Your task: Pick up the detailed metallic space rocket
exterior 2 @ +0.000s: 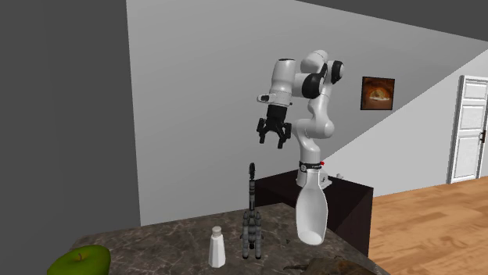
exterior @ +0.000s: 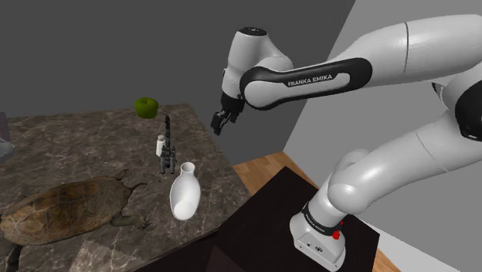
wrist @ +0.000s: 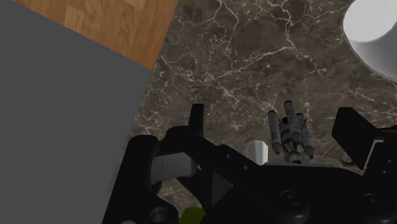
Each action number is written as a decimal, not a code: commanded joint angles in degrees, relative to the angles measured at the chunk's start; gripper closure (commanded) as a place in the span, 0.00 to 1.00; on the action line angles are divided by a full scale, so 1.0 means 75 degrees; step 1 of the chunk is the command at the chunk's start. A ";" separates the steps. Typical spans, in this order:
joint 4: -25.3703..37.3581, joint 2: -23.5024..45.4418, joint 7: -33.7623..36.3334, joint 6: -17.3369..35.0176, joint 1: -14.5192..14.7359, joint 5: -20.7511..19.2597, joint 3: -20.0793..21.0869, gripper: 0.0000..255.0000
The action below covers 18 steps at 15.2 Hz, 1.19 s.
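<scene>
Hand [exterior 2: 274,134] hangs open high over the counter [exterior 2: 172,234].
The dark rocket [exterior 2: 252,215] stands upright well below it, beside a white shaker [exterior 2: 217,246].

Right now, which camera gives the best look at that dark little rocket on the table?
The second exterior view: the rocket stands upright in full side profile, between a small white bottle and a white vase. The shoulder view shows it smaller, from above; the wrist view looks down on its clustered boosters.

One rocket [exterior: 167,157], vase [exterior: 184,199], shaker [exterior: 161,144], apple [exterior: 146,107], turtle [exterior: 66,210]
</scene>
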 commanded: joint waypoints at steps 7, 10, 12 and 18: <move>0.0705 0.2363 0.1330 0.1901 -0.0254 -0.1191 0.0728 0.00; 0.1169 0.3304 0.2036 0.2368 -0.0279 -0.1993 0.0867 0.00; 0.1544 0.3940 0.2534 0.2596 -0.0212 -0.2587 0.0868 0.00; 0.2736 0.5555 0.3660 0.2950 0.0296 -0.3979 0.0533 0.00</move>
